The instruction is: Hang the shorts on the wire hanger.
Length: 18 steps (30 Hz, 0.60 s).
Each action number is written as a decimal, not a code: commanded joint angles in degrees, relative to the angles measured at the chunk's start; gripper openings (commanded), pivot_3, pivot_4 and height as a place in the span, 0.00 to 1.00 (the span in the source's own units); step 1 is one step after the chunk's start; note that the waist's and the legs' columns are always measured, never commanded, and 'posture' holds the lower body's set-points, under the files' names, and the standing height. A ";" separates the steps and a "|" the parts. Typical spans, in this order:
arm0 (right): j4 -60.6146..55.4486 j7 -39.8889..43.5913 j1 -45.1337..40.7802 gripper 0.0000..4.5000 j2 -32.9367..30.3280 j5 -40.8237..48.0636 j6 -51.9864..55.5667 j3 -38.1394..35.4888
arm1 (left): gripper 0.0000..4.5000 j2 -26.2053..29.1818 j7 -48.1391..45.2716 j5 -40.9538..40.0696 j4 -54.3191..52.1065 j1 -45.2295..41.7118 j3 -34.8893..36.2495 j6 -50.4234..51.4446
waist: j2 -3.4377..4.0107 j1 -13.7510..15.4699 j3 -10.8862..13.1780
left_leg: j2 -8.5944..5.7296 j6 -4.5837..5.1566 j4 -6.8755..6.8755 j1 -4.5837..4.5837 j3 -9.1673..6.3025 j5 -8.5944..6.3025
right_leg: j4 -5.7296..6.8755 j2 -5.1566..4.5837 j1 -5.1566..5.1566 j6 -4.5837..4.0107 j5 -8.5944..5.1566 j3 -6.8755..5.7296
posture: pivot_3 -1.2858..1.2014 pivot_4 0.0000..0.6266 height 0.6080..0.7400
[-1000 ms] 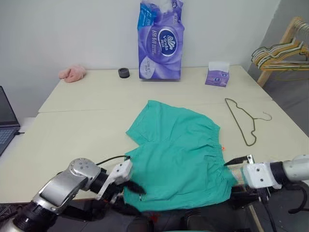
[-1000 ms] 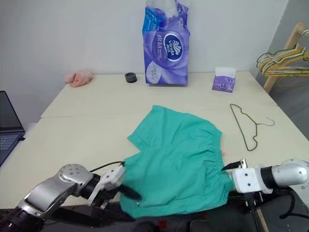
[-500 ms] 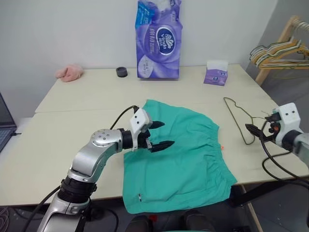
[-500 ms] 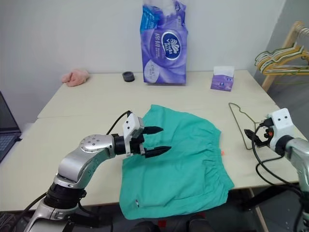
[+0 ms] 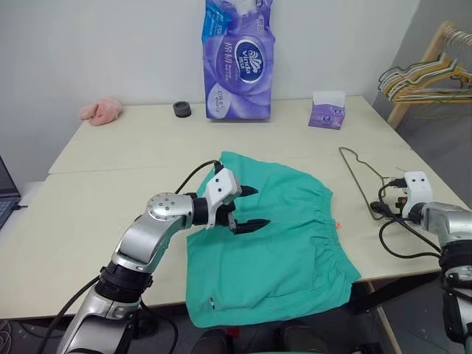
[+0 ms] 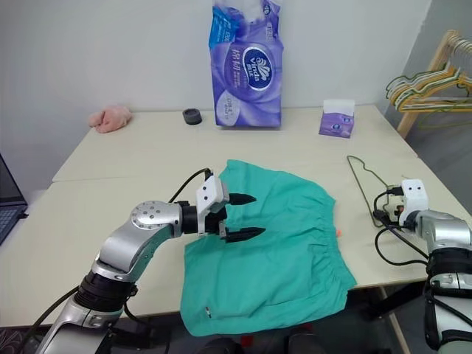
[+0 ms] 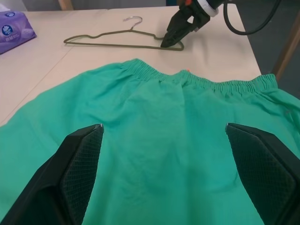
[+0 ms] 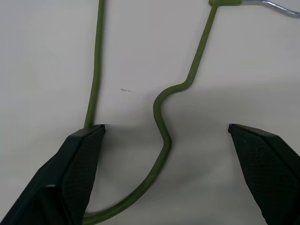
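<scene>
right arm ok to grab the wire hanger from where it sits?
Probably yes. The right gripper is open right over the wire hanger, its fingers straddling the wire's near end on bare table, nothing between.

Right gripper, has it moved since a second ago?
Yes. The right gripper left the shorts' waistband corner for the wire hanger's near end, jaws open.

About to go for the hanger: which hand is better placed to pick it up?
The right hand. It is open, with the hanger's wire between its fingers, low over the table. The left hand hovers open above the shorts, farther from the hanger.
</scene>
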 commanded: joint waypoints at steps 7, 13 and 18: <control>0.88 0.95 3.32 0.36 0.30 -3.58 2.36 2.99 | 1.00 -2.47 0.11 -0.35 -0.69 -2.97 0.90 -2.77 | -0.22 -0.08 -0.31 | 0.01 0.00 0.02 0.11 -0.11 0.00 | -0.02 0.01 0.18 0.01 0.00 -0.09 | 0.47 0.07 1.00; -2.24 -4.85 4.91 0.00 2.11 -3.87 1.62 0.47 | 1.00 -3.77 1.26 -0.59 1.22 -3.97 1.97 -3.38 | -0.43 0.11 -0.74 | 0.00 0.00 0.11 0.13 -0.23 0.00 | -0.09 -0.01 0.31 0.04 0.01 -0.19 | 0.47 0.07 1.00; -5.60 -8.67 4.74 0.00 3.18 -3.15 2.05 -2.95 | 1.00 -5.11 2.50 -1.20 3.56 -5.15 3.71 -3.89 | -0.42 0.10 -0.79 | -0.01 0.00 0.25 0.12 -0.20 0.00 | -0.12 -0.01 0.36 0.10 0.05 -0.15 | 0.47 0.07 1.00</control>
